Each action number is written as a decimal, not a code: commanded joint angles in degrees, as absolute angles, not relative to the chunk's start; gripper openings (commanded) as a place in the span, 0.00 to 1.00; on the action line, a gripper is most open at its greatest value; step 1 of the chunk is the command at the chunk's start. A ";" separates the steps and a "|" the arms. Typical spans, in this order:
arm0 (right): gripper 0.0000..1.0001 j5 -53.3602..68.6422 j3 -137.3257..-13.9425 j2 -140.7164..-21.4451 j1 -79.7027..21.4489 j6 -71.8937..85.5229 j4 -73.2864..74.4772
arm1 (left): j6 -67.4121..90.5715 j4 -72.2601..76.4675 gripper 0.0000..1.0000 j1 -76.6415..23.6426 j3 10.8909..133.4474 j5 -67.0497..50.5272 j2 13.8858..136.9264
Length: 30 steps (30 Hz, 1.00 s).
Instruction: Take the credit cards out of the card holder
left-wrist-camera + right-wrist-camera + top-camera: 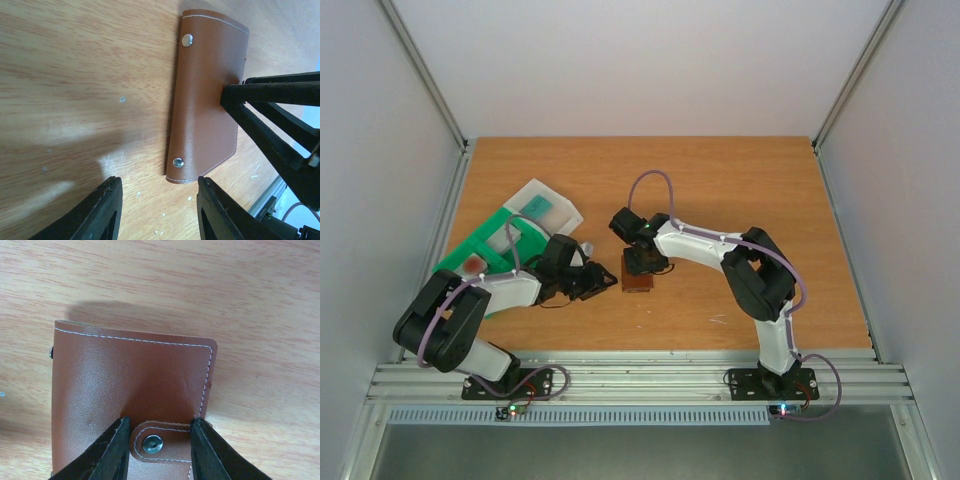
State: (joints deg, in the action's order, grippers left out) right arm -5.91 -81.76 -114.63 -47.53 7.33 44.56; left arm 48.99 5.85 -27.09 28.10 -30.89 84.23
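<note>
The card holder (pixel 638 279) is a brown wallet lying flat and snapped shut on the wood (pixel 207 95) (pixel 130 380). No credit cards show at it. My right gripper (pixel 640 262) (pixel 159 432) points down onto it. Its two fingertips (pixel 121 426) touch either side of the snap tab (pixel 165 442), closed to the tab's width. One right fingertip (pixel 231 95) rests on the wallet's face. My left gripper (pixel 597 283) (pixel 157 197) stands open just left of the wallet. The wallet's near corner (pixel 182 175) lies just beyond its tips, with nothing between them.
A green compartmented tray (pixel 480 245) lies at the left under my left arm, with a small reddish flat piece (pixel 472 264) in it. A clear plastic box (pixel 545 208) holding a teal flat piece sits at the tray's far end. Metal rails edge the table.
</note>
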 commanded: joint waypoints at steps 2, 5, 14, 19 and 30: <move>0.35 -9.38 -83.30 -117.34 -48.40 6.81 46.58 | 47.31 5.87 0.42 -27.25 27.76 -29.89 83.58; 0.32 -10.68 -83.04 -117.34 -48.68 7.10 47.10 | 47.12 5.67 0.42 -27.25 27.93 -29.88 83.54; 0.12 -10.53 -81.36 -115.21 -48.96 7.32 45.68 | 46.85 5.16 0.42 -27.25 28.00 -29.79 83.51; 0.03 -9.85 -80.62 -114.41 -49.04 7.12 45.01 | 46.93 5.06 0.42 -27.25 27.87 -29.71 83.28; 0.01 -7.62 -76.44 -109.76 -49.21 6.72 42.03 | 47.02 4.51 0.42 -27.25 28.12 -30.65 82.17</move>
State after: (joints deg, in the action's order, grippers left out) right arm -9.15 -79.20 -112.55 -48.82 7.03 42.06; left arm 47.94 3.99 -27.09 28.05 -30.44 83.88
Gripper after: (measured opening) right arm 0.022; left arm 0.420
